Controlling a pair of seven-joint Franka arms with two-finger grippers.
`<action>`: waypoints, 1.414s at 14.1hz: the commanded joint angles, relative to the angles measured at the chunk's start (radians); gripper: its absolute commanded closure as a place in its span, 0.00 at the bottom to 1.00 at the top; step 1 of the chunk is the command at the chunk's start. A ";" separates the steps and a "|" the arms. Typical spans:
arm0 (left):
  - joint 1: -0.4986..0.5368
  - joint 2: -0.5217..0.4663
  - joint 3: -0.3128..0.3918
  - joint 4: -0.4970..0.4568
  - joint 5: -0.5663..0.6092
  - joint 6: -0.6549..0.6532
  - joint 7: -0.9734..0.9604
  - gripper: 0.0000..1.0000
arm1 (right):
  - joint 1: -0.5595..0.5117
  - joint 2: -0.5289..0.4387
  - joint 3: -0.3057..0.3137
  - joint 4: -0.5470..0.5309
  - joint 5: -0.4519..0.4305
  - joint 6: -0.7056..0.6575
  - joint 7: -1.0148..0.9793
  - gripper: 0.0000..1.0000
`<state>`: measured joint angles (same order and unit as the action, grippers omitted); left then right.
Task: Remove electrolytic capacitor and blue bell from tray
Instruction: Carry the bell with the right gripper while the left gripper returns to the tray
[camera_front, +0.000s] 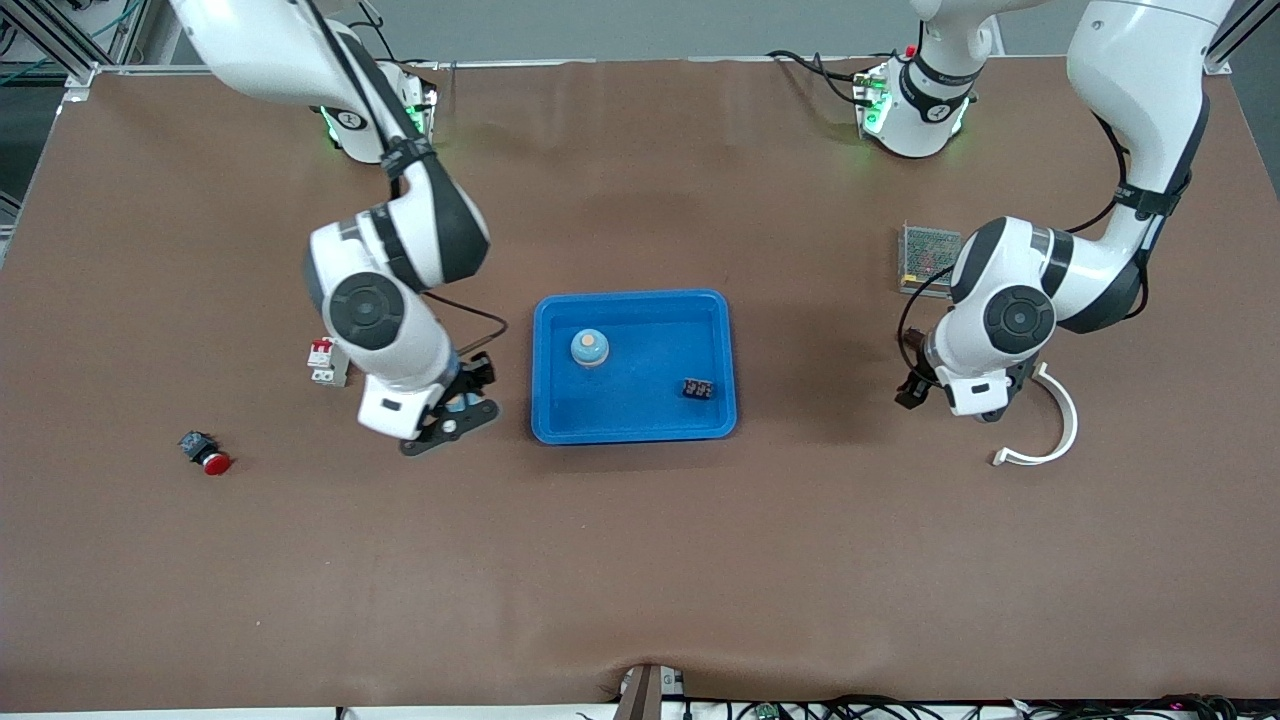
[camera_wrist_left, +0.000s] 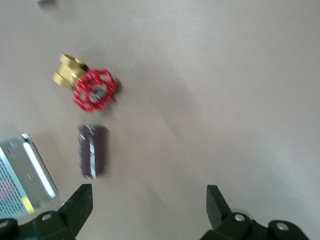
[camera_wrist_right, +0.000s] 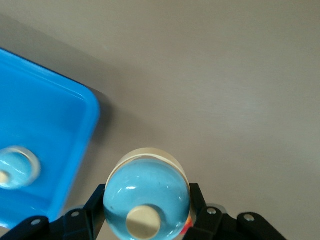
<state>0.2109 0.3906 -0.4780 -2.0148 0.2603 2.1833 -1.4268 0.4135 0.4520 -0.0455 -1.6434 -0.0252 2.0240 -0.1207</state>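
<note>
The right end effector (camera_wrist_right: 145, 220) grips a light blue domed bell (camera_wrist_right: 146, 199) over the desk beside the shallow bright blue plastic tray (camera_front: 634, 428); released high, it might roll. The left end effector (camera_wrist_left: 150, 202) gapes wide above the dark cylindrical capacitor (camera_wrist_left: 92, 151), well clear of the tray.

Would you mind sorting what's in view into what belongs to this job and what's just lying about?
Job:
- tray
- blue bell, in the shut right pincer beside the tray
- capacitor, on the table below the open left pincer

Lying about:
- second blue bell and black part, in the tray
- red valve
- red button
- breaker
- white clip
</note>
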 joint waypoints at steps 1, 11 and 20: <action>-0.022 0.031 -0.048 0.072 -0.053 -0.025 -0.127 0.00 | -0.100 -0.056 0.018 -0.059 -0.012 0.001 -0.173 0.50; -0.267 0.226 -0.050 0.281 -0.050 0.007 -0.512 0.00 | -0.343 -0.049 0.018 -0.097 -0.022 0.070 -0.641 0.50; -0.389 0.295 -0.033 0.344 -0.046 0.102 -0.699 0.18 | -0.544 -0.041 0.019 -0.182 -0.022 0.214 -1.002 0.52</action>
<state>-0.1341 0.6443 -0.5270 -1.7199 0.2124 2.2679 -2.0789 -0.0909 0.4272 -0.0471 -1.8036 -0.0385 2.2233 -1.0689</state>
